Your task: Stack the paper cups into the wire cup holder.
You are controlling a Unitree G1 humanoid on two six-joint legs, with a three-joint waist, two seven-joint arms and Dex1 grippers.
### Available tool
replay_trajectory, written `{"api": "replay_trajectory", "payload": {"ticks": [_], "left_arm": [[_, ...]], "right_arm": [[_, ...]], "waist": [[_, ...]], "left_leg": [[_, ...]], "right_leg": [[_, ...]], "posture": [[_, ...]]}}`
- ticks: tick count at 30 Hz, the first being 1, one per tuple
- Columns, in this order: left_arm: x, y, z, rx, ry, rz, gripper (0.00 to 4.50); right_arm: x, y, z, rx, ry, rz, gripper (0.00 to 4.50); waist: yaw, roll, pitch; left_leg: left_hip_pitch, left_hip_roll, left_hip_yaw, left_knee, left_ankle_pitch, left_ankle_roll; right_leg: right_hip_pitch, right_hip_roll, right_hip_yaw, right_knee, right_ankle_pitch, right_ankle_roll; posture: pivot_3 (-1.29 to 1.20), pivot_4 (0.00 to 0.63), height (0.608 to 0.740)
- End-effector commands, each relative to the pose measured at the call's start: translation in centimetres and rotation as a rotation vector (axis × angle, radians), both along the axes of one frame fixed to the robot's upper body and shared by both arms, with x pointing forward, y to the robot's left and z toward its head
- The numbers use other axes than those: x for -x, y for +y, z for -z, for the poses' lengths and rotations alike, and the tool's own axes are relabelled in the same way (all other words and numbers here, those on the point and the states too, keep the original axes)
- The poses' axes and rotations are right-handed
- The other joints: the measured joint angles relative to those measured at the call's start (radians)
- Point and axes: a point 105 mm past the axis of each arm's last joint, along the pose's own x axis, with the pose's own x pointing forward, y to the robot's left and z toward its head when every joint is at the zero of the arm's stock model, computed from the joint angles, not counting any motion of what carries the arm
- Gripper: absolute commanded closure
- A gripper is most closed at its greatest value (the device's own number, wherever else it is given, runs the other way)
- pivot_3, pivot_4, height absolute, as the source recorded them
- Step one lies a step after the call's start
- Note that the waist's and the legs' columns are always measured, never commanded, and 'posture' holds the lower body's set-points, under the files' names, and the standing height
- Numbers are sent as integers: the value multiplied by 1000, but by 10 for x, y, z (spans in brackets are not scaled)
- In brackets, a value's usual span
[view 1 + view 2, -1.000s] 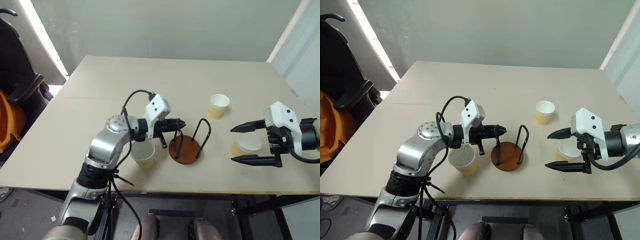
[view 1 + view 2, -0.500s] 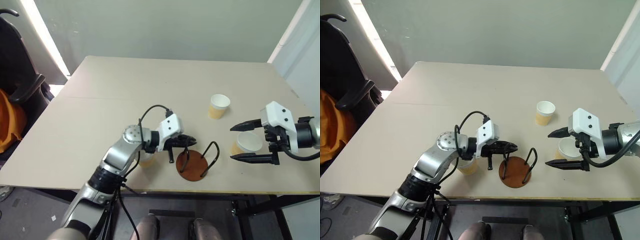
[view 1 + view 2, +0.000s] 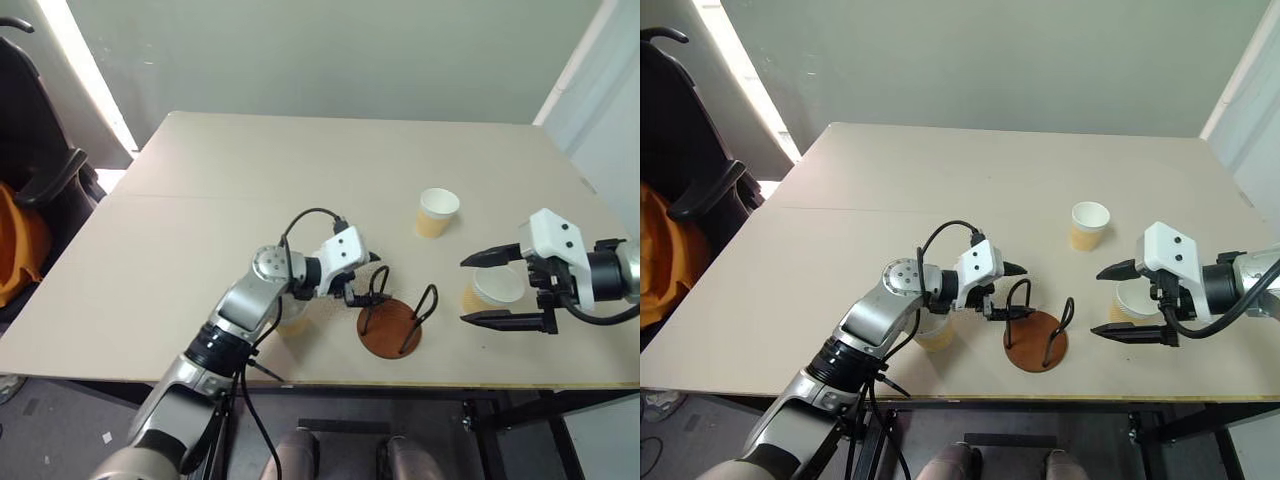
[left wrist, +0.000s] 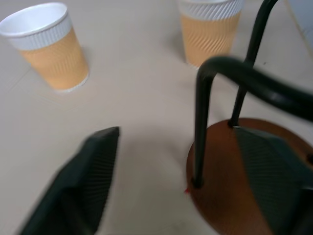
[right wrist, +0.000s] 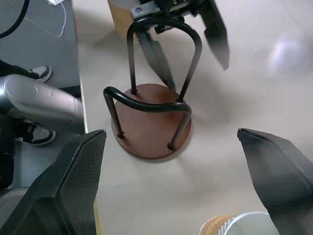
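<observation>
The round reddish-brown disc holder with two black wire loops (image 3: 1037, 338) is seen near the front edge of the beige table (image 3: 840, 240), no cup in it. The left gripper (image 3: 1006, 295) is spread, one loop between its fingers, probably to position the holder. The right gripper (image 3: 1122, 301) is held spread above one tan-and-white paper cup (image 3: 1133, 298), ungripped. Two further cups stand apart: one (image 3: 1089, 225) farther back, one (image 3: 933, 330) under the left arm.

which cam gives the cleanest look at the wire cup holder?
Right wrist view: the whole wire cup holder shows, both loops and the round base, empty. The head views show it small, partly behind the left gripper. The left wrist view shows one loop and part of the base.
</observation>
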Motion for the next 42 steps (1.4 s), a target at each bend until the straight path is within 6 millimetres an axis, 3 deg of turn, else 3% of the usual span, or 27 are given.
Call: {"api": "replay_trajectory", "payload": {"ticks": [1, 7, 12, 16, 24, 33, 37, 42], "left_arm": [[0, 7, -26, 5, -97, 32, 184], [4, 28, -61, -41, -191, 103, 184], [11, 41, -86, -39, -250, 155, 184], [31, 54, -109, -10, -233, 233, 184], [63, 85, -125, -48, -178, 286, 184], [95, 91, -139, 34, -131, 348, 184], [93, 94, -136, 22, -120, 314, 126], [91, 96, -137, 38, -118, 273, 126]], "right_arm": [[-4, -16, -8, 77, -57, 53, 8], [-14, -44, 3, 208, -50, 132, 8], [-18, -51, 12, 255, -37, 140, 8], [-25, -50, 24, 283, -30, 137, 8], [-32, -52, 36, 326, -19, 136, 8], [-40, -54, 43, 348, -18, 149, 8], [-43, -55, 43, 350, -21, 150, 933], [-47, -53, 42, 350, -35, 144, 2642]], "waist": [[0, 0, 0], [1, 0, 0], [-2, 0, 0], [-5, 0, 0], [-6, 0, 0], [-9, 0, 0], [-9, 0, 0], [-9, 0, 0]], "left_leg": [[0, 0, 0, 0, 0, 0], [0, 0, -1, 0, -2, 2], [0, 0, -1, 0, -4, 5], [-1, 1, -1, 0, -5, 6], [-1, 2, -1, -1, -6, 6], [0, 3, -1, -1, -7, 6], [0, 3, -1, -1, -8, 5], [0, 4, -1, -1, -8, 5]], "right_leg": [[0, 0, 0, 0, 0, 0], [0, 0, 0, 0, -1, -1], [0, 0, 0, 0, -1, -1], [-1, 0, 0, 0, 0, -1], [-2, 0, -1, 0, -1, -2], [-3, -1, -1, 1, -2, -6], [-3, -1, -2, 1, -6, -14], [-3, -1, -2, 1, -6, -14]], "posture": [[0, 150, 740], [0, 150, 740], [0, 150, 740], [0, 150, 740], [0, 150, 740], [0, 150, 740], [0, 150, 740], [0, 150, 740]]}}
